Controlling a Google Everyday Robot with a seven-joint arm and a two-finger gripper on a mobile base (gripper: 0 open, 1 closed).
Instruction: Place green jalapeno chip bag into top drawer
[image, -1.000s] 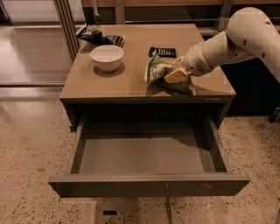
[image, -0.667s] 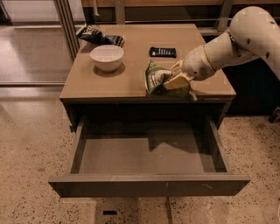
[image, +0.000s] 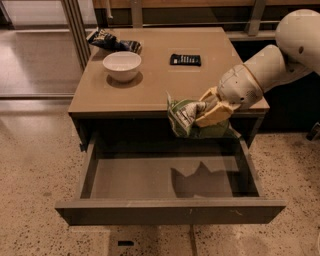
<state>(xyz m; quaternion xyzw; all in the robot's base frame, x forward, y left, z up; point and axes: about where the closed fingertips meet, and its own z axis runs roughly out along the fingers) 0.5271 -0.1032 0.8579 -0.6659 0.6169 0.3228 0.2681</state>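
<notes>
Holds the chip bag (image: 184, 119) pinched between the fingers of the gripper (image: 207, 113) over the drawer (image: 170, 211), rear right, high enough to clear its walls.

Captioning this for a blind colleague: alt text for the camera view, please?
A robot arm's pincer holds the green jalapeno chip bag above the open top drawer, just past the table's front edge. On the table sit a white bowl, a dark snack bag and a flat black object.
</notes>
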